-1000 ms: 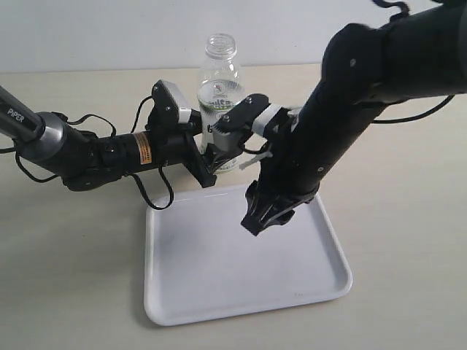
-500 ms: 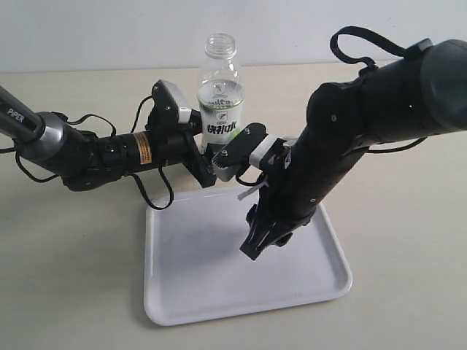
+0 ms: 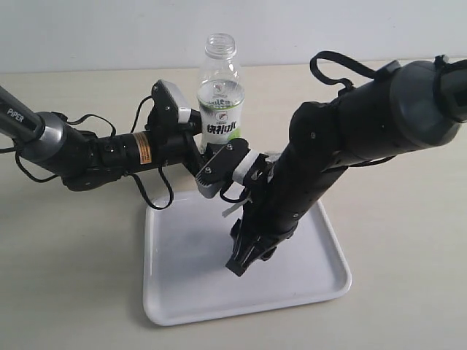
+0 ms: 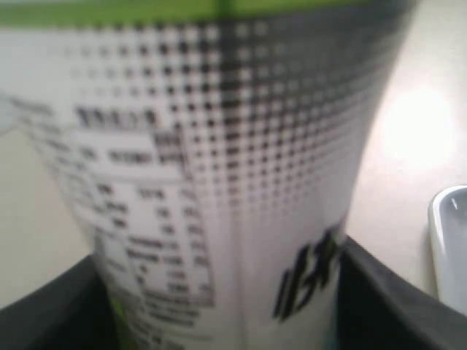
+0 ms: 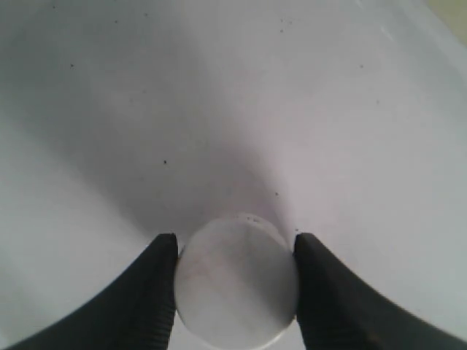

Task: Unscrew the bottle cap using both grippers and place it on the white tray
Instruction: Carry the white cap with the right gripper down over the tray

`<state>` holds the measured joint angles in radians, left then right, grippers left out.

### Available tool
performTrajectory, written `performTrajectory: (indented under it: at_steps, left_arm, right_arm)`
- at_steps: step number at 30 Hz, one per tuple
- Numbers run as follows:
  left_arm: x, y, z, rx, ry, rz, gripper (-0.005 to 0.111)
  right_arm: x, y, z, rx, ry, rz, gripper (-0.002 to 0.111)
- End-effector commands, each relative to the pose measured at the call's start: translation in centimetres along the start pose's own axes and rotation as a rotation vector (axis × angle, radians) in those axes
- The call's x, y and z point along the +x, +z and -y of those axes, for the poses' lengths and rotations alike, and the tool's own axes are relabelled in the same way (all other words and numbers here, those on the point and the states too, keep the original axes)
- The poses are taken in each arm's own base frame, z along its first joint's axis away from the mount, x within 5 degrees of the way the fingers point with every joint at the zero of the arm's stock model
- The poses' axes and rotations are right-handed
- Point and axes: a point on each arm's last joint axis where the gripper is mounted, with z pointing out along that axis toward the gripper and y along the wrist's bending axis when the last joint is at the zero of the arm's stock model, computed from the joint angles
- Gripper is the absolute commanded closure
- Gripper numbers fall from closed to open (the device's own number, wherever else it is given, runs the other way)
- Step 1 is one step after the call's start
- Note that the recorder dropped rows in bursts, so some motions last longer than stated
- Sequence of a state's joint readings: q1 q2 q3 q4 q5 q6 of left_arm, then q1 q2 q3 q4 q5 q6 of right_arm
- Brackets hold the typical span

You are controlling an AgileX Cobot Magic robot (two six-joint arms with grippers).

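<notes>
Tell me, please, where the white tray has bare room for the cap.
The white tray is bare across its left half, between the left rim and the right gripper holding the bottle cap, and along the near rim. Its far edge is crowded: the right arm overhangs it, and the left gripper clamps the bottle just beyond.

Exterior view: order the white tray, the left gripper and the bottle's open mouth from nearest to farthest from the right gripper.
1. white tray: directly beneath the right gripper.
2. left gripper: beyond the tray's far edge, gripping the bottle low down.
3. bottle's open mouth: top of the bottle, farthest.
</notes>
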<state>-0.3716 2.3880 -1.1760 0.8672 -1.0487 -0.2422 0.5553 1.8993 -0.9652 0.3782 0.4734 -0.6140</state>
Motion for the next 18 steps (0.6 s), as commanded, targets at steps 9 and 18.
performTrajectory:
  at_steps: [9,18]
  left_arm:
    - [-0.21,0.00,-0.13,-0.007,-0.001,0.007,0.107]
    - [-0.21,0.00,-0.11,-0.005,0.000,0.007,0.107]
  right_arm:
    - [-0.19,0.41,0.18,0.024,-0.007,0.031,0.083]
    - [-0.19,0.41,0.18,0.024,-0.007,0.031,0.046]
